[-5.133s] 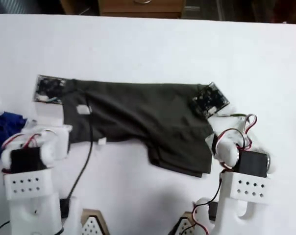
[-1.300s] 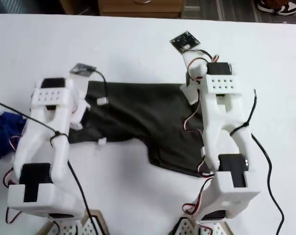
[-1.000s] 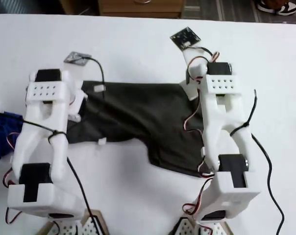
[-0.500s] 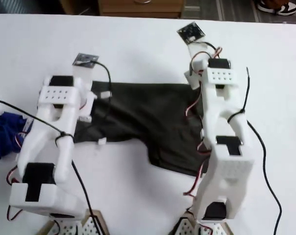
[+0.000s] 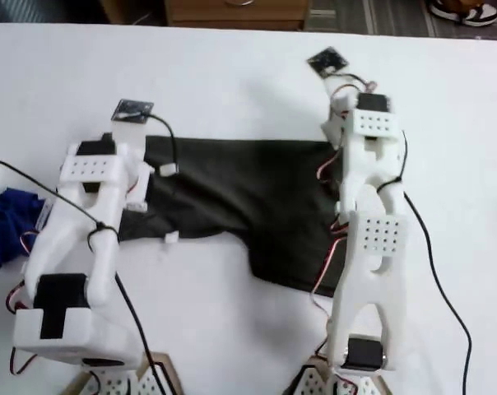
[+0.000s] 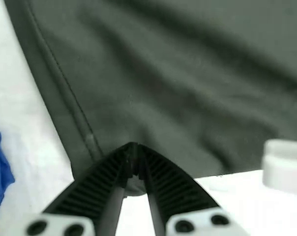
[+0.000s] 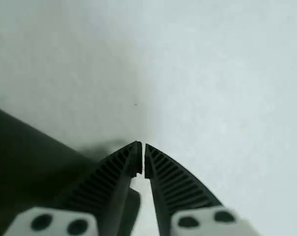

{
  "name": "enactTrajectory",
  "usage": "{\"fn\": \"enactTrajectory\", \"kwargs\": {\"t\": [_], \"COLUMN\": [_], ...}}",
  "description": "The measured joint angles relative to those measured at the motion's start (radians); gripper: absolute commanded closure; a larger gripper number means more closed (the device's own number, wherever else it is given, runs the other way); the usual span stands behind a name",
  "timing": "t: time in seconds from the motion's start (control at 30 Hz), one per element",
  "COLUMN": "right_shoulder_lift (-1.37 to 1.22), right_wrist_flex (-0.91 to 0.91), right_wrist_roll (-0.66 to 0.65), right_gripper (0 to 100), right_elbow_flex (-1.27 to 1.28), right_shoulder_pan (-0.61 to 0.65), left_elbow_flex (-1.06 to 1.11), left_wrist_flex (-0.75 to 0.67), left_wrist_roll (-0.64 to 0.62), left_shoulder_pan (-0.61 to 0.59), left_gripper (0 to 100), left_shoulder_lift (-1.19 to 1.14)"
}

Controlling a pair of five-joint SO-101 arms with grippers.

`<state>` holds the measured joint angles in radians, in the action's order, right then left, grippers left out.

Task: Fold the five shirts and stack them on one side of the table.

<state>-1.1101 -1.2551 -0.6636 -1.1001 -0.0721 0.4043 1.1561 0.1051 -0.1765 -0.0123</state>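
Here, left hand (image 6: 132, 147) closed against shirt (image 6: 188, 73).

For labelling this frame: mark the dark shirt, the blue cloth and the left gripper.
dark shirt (image 5: 248, 185): high view, middle of the fabric.
blue cloth (image 5: 3, 226): high view, middle of its visible part.
left gripper (image 6: 133, 147): left wrist view, between its fingertips.

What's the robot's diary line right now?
left hand shut on dark olive cloth shirt | right hand shut, over white table beside shirt corner
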Motion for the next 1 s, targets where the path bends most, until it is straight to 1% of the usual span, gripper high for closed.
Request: {"fn": "enactTrajectory", "kwargs": {"t": [0.1,0.27,0.37,0.47,0.6,0.7,0.77,0.9,1.0], "right_shoulder_lift": [-0.08,-0.129,-0.129,-0.129,-0.126,-0.091,-0.035,0.077,0.14], "right_wrist_flex": [-0.031,-0.094,-0.176,-0.305,-0.479,-0.494,-0.496,-0.496,-0.496], "right_wrist_roll": [0.002,0.0,0.0,0.0,0.0,0.043,0.069,0.124,0.18], "right_gripper": [98.0,98.0,98.0,98.0,98.0,98.0,98.0,98.0,98.0], "right_elbow_flex": [-0.12,-0.247,-0.348,-0.48,-0.509,-0.479,-0.457,-0.322,-0.146], "right_shoulder_pan": [-0.046,-0.063,-0.064,-0.037,0.063,0.143,0.203,0.374,0.512], "left_elbow_flex": [0.0,0.0,0.0,0.003,0.003,0.003,0.0,-0.038,-0.044], "left_wrist_flex": [0.0,0.0,0.0,0.0,0.0,0.0,0.009,0.095,0.153], "left_wrist_roll": [0.0,0.0,0.0,0.0,0.0,0.0,0.0,0.006,0.094], "left_shoulder_pan": [-0.005,-0.005,-0.005,-0.003,-0.005,-0.041,-0.107,-0.281,-0.379], "left_gripper": [98,98,98,98,98,98,98,98,98], "left_shoulder_lift": [0.0,0.0,0.0,0.0,0.0,0.0,0.0,0.0,0.0]}}
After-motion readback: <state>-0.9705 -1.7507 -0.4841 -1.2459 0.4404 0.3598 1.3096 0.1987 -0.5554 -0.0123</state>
